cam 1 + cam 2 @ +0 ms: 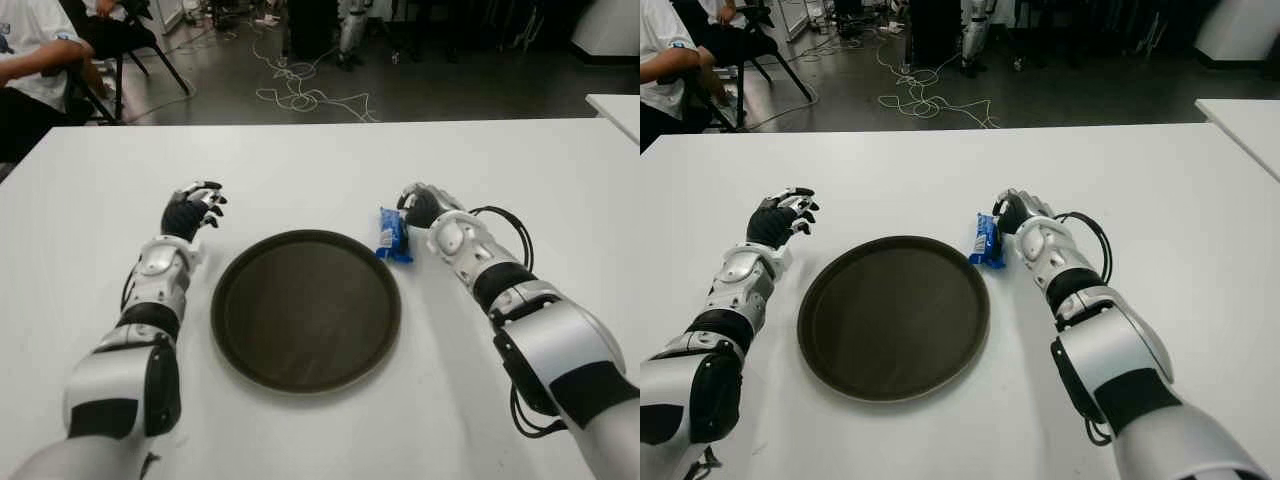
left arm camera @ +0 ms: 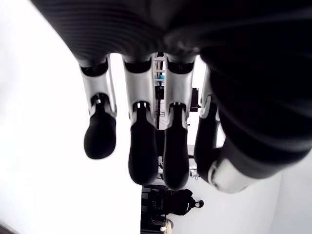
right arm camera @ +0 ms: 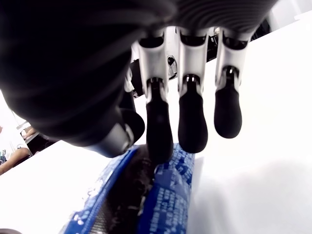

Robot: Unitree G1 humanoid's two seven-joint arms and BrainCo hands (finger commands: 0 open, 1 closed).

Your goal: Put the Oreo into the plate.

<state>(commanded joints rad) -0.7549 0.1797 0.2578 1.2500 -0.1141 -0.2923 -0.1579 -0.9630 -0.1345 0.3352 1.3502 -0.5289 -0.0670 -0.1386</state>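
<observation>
A blue Oreo packet (image 1: 393, 236) lies on the white table (image 1: 300, 165), just off the upper right rim of the round dark plate (image 1: 305, 310). My right hand (image 1: 418, 205) is right beside the packet, on its right side. In the right wrist view the fingers (image 3: 192, 122) hang nearly straight over the Oreo packet (image 3: 146, 195). The index tip and thumb come down at its upper edge, not closed around it. My left hand (image 1: 195, 208) shows left of the plate with relaxed fingers (image 2: 141, 151) and nothing in them. The plate holds nothing.
A seated person (image 1: 30, 60) is beyond the table's far left corner. Cables (image 1: 300, 95) lie on the floor behind the table. The corner of another white table (image 1: 615, 105) shows at the far right.
</observation>
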